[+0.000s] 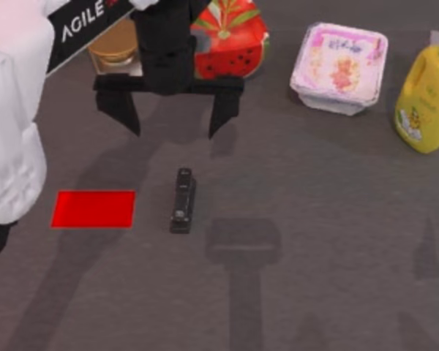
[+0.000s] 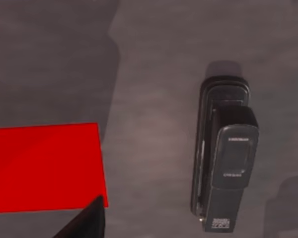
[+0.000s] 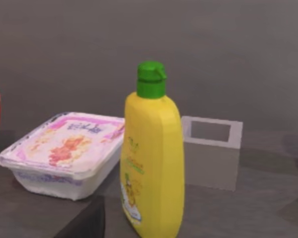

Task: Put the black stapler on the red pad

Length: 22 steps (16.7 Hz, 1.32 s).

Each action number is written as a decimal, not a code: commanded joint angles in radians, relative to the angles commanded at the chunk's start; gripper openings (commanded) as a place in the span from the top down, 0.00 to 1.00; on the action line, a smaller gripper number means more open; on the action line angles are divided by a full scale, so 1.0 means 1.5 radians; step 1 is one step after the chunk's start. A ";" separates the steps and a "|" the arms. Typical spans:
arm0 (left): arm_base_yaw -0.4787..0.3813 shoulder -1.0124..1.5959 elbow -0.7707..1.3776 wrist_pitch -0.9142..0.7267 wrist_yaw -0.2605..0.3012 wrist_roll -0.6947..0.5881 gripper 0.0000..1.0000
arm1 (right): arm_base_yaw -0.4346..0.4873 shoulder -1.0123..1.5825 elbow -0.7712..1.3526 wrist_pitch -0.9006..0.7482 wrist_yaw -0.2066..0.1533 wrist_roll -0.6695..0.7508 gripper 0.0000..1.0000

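So nothing is done yet: the black stapler (image 1: 182,200) lies flat on the bench (image 1: 329,241), just to the right of the red pad (image 1: 93,209) but apart from it, with bare surface between them. My left end effector (image 1: 174,121) hangs above the bench behind the stapler, fingers spread wide and empty. All of it is left, I'd say: the descent, the grasp, the short carry leftward, the release. My right arm does not show from above.
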 joint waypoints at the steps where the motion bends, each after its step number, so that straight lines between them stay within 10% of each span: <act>1: 0.004 -0.002 -0.002 0.000 0.001 0.001 0.00 | 0.000 0.000 0.000 0.000 0.000 0.000 0.00; 17: 0.001 0.027 -0.217 0.245 0.000 0.002 0.00 | 0.000 0.000 0.000 0.000 0.000 0.000 0.00; 22: 0.001 0.027 -0.217 0.245 0.000 0.002 0.38 | 0.000 0.000 0.000 0.000 0.000 0.000 0.00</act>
